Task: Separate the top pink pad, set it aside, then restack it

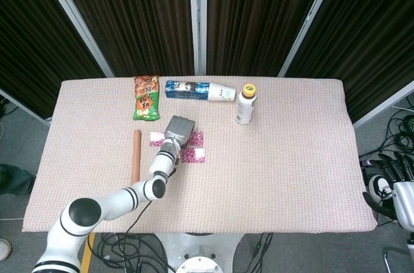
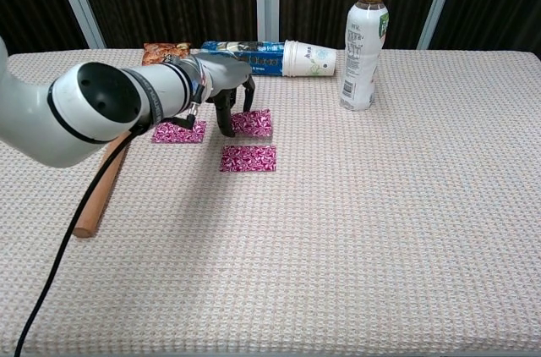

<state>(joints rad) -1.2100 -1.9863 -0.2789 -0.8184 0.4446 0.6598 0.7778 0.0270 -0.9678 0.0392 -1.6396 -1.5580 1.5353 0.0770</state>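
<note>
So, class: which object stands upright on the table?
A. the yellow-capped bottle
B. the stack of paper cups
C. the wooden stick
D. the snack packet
A: the yellow-capped bottle stands on its base, while the cups, stick and snack packet all lie flat.

The near and right parts of the tabletop (image 2: 380, 238) lie open for a hand to pass. Along the far edge stand obstacles: the bottle (image 2: 362, 46) (upright, tallest), the lying cup sleeve (image 2: 269, 58) and the snack bag (image 1: 146, 97). A wooden stick (image 2: 100, 188) lies at the left, near the three pink pads (image 2: 248, 158).
</note>
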